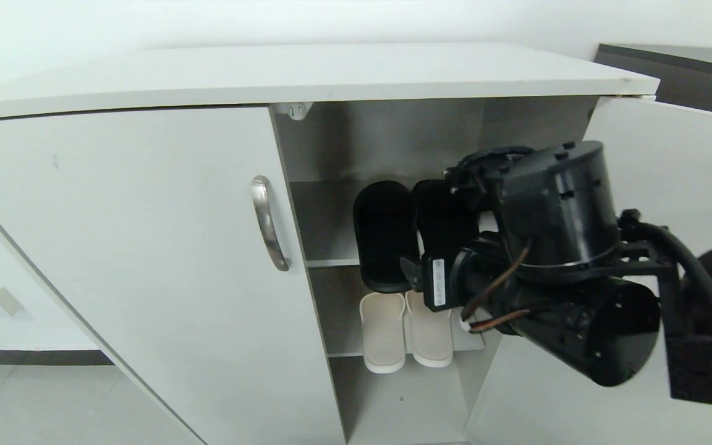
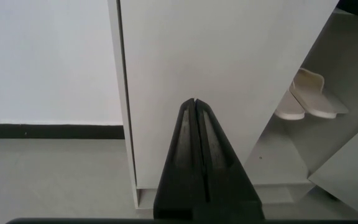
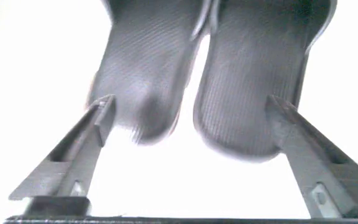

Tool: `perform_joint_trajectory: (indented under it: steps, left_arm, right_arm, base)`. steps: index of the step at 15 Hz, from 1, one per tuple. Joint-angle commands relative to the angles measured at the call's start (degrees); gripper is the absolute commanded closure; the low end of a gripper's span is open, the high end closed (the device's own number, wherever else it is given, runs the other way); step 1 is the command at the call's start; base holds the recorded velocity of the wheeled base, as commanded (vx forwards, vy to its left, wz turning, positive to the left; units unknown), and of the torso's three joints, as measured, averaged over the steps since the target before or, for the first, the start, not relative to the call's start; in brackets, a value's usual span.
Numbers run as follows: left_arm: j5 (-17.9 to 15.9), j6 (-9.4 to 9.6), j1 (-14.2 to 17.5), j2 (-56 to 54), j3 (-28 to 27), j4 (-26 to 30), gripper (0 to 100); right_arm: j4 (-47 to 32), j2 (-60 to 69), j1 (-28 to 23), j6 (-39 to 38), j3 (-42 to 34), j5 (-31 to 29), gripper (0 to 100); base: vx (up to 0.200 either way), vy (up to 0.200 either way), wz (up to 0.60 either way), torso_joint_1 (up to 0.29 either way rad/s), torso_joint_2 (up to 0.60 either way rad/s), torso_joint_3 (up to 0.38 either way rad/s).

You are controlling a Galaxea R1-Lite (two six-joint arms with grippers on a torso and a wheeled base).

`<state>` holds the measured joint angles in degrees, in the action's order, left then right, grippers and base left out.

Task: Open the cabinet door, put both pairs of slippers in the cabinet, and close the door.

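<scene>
Black slippers [image 1: 385, 235] partly behind right arm [image 1: 554, 247].

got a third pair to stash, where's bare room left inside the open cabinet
Widest: the white cabinet's bottom floor, bare beneath the cream slippers. Also the upper shelf strip between the closed left door and the black slippers. Crowded: that shelf's right side, where the open right gripper flanks the black pair.

Inside the cabinet [image 1: 306, 74], one slipper pair [image 1: 387, 235] sits on the upper shelf [image 1: 325, 222], the other pair [image 1: 405, 330] directly below on the lower shelf [image 1: 347, 327].
</scene>
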<state>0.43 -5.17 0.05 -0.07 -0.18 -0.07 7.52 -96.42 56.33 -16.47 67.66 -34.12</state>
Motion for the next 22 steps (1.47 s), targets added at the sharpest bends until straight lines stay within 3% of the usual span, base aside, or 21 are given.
perform_joint_trajectory:
  steps: [1,5,10,17,22]
  left_arm:
    - [0.01,-0.02,0.04,0.07,0.01,-0.01,100]
    - [0.1,0.07,0.04,0.07,0.01,-0.01,100]
    - [0.01,0.07,0.04,0.07,0.01,-0.01,100]
    - [0.01,0.16,0.04,0.07,0.09,-0.01,100]
    - [0.01,0.16,0.04,0.07,0.01,-0.01,100]
  right_arm:
    - [4.34,7.38,1.15,0.91,-9.56,3.1,100]
    - [14.01,7.56,1.5,3.9,-17.56,6.88,100]
    - [21.31,4.04,2.47,5.75,-21.6,6.61,100]
    - [21.57,3.78,2.38,6.1,-22.22,6.52,100]
    - [21.83,3.16,2.38,6.01,-22.39,6.52,100]
  base:
    - [0.0,0.0,0.0,0.0,0.0,0.0]
    - [0.0,0.0,0.0,0.0,0.0,0.0]
    - [0.0,0.0,0.0,0.0,0.0,0.0]
    - [0.0,0.0,0.0,0.0,0.0,0.0]
    - [-0.2,0.0,0.0,0.004,0.0,0.004]
